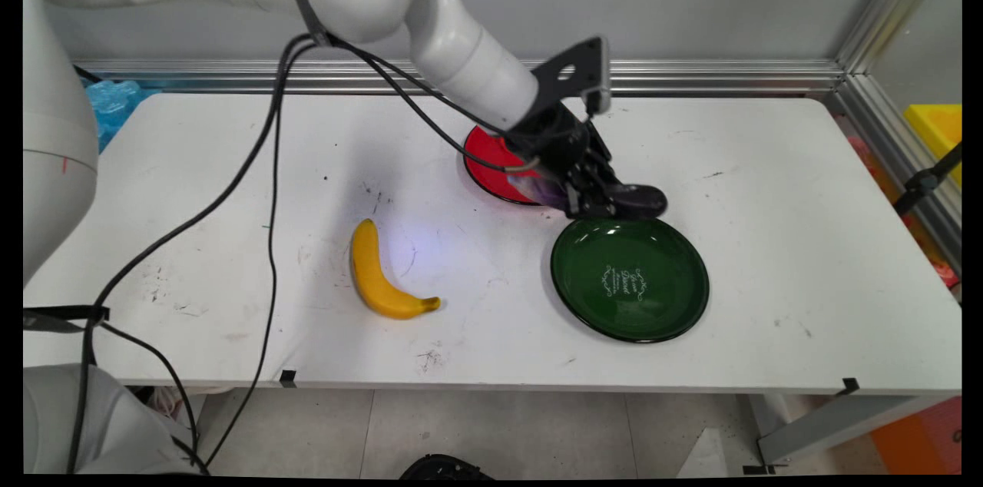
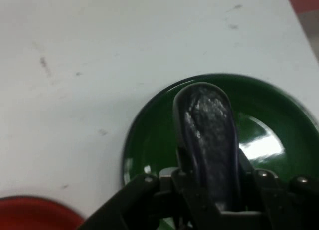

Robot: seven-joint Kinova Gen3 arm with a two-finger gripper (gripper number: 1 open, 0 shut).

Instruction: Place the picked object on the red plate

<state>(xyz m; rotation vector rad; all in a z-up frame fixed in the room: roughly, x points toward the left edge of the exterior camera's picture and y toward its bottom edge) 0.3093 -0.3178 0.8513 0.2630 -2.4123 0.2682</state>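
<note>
My gripper [image 1: 607, 203] is shut on a dark purple eggplant [image 1: 641, 200] and holds it just above the far rim of a green plate [image 1: 660, 310]. In the hand view the eggplant [image 2: 207, 135] sticks out from between the fingers, over the green plate [image 2: 149, 135]. A red plate [image 1: 488, 168] lies right behind the gripper, partly hidden by the arm; its edge shows as the red plate [image 2: 35, 212] in the hand view's lower left corner.
A yellow banana [image 1: 376, 272] lies on the white table [image 1: 783, 187] to the left of the green plate. Black cables [image 1: 270, 187] hang from the arm over the table's left part. A metal rail runs along the back and right edges.
</note>
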